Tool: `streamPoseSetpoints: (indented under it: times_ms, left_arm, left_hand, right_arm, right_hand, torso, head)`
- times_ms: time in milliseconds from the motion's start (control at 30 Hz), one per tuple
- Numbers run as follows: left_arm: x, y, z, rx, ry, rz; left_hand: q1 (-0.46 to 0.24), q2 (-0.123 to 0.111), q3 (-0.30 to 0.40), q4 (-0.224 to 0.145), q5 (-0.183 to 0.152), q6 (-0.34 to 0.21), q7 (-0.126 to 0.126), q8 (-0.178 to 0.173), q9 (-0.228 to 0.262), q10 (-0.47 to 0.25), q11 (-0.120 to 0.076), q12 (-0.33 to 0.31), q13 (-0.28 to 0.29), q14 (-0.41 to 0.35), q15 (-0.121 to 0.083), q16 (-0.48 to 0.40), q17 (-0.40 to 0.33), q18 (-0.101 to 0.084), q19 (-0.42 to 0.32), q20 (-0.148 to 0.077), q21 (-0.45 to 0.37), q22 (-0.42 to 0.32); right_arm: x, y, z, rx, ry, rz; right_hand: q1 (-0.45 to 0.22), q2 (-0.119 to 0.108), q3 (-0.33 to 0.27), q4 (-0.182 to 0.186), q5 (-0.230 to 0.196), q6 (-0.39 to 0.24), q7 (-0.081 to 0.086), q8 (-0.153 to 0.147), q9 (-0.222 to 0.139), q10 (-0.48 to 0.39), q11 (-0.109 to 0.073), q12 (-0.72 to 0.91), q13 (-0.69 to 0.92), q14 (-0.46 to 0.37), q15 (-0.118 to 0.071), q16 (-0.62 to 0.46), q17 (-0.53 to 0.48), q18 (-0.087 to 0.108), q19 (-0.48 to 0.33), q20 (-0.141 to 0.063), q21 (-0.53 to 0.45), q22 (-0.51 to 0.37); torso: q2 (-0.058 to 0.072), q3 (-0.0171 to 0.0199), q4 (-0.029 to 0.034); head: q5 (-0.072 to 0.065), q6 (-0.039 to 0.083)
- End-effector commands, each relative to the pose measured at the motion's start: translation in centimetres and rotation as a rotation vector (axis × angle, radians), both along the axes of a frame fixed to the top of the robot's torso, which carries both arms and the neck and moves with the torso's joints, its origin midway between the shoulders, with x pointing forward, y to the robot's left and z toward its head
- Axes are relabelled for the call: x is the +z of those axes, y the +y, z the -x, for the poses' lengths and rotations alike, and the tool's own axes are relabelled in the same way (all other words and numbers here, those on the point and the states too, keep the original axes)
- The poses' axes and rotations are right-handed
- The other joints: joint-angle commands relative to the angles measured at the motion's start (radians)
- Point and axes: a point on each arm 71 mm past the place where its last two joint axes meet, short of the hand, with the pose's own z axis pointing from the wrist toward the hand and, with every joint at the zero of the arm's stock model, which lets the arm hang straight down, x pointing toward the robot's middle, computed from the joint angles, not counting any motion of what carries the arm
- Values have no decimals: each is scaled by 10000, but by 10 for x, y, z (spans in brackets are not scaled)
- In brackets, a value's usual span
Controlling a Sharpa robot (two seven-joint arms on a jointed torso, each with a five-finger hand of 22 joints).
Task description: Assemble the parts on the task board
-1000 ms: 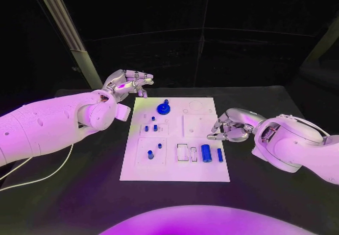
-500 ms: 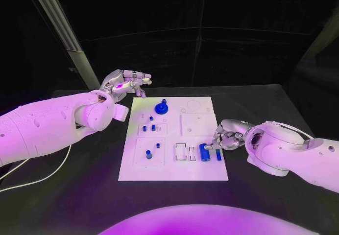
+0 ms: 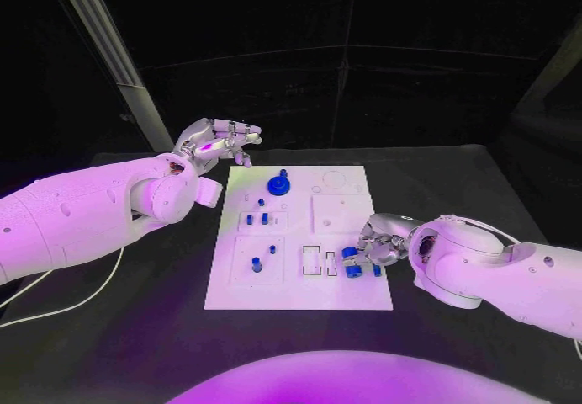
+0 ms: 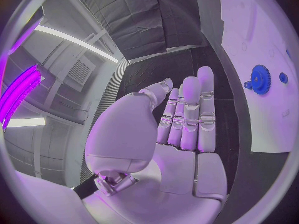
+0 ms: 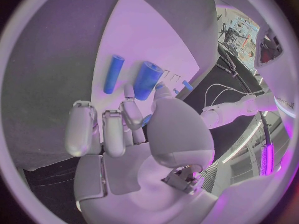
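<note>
The white task board (image 3: 318, 296) lies mid-table. A thick blue cylinder (image 3: 351, 268) (image 5: 147, 78) lies near its right edge, beside a thin blue rod (image 3: 378, 270) (image 5: 113, 73). My right hand (image 3: 371, 247) (image 5: 134, 129) sits over the cylinder's middle, pinching it between the thumb and one finger; the other fingers are curled back. The cylinder still rests on the board. My left hand (image 3: 221, 141) (image 4: 181, 129) hovers by the board's far left corner, fingers straight, holding nothing. A blue gear (image 3: 280, 185) (image 4: 258, 78) stands at the far end.
Small blue pegs (image 3: 256, 220) and another peg (image 3: 257, 265) stand in the board's left half. Rectangular slots (image 3: 313, 259) lie left of the cylinder. A metal pole (image 3: 115, 67) rises at back left. A white cable (image 3: 60, 307) trails on the table's left.
My right hand has moved left and toward the near edge, from beside the board onto the thick cylinder. The left hand has stayed put.
</note>
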Motion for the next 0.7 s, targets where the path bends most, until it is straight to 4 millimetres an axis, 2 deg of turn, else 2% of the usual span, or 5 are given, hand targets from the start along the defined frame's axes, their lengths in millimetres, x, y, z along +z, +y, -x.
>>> streamPoseSetpoints:
  times_ms: [33,300,467,567,700]
  left_arm:
    - [2,0,0,-36,-47,75]
    - [1,1,0,-37,-38,72]
    - [1,2,0,-26,-35,68]
    - [1,2,0,-19,-34,66]
    - [1,2,0,-16,-32,65]
  left_hand:
    - [114,16,-19,-47,38,35,25,39,0,-84,-2,31,-2,-62,12,-46,-9,63,-19,-12,-56,-13]
    - [114,16,-19,-47,38,35,25,39,0,-84,-2,31,-2,-62,12,-46,-9,63,-19,-12,-56,-13]
    - [114,16,-19,-47,38,35,25,39,0,-84,-2,31,-2,-62,12,-46,-9,63,-19,-12,-56,-13]
    - [115,21,-21,-46,39,37,21,52,1,-88,-5,55,-3,-64,11,-45,-21,63,-12,-12,-72,-26]
    - [115,21,-21,-46,39,37,21,52,1,-88,-5,55,-3,-64,11,-45,-21,63,-12,-12,-72,-26]
  right_arm:
    - [-5,3,2,246,105,282]
    - [-8,6,0,310,-57,567]
    - [-8,4,-1,167,-245,645]
    - [-7,4,0,-114,-127,291]
    - [-3,4,5,-436,36,-253]
  right_hand:
    - [32,97,-57,1,28,-49,-20,63,15,113,-8,108,99,645,-43,72,249,-161,85,10,38,38]
    - [659,310,-39,-116,616,-93,-36,231,172,132,-24,289,382,657,-54,173,426,-170,90,5,80,107]
    - [1679,713,328,-582,1757,-1,-88,372,302,146,-82,351,515,666,-101,227,531,-178,105,-30,114,171]
    - [1954,871,513,-654,2904,118,-152,459,406,80,-143,231,462,660,-148,228,537,-176,102,-77,118,176]
    - [1911,881,523,-587,3083,174,-175,493,461,74,-159,187,444,664,-160,243,570,-183,110,-91,131,203]
  torso:
    - [4,-4,-7]
    - [-2,-6,-4]
    - [-5,-6,-8]
    - [-12,-1,-20]
    - [-10,-6,-21]
  head:
    - [-6,4]
    - [28,-7]
    - [34,-12]
    - [52,3]
    - [31,10]
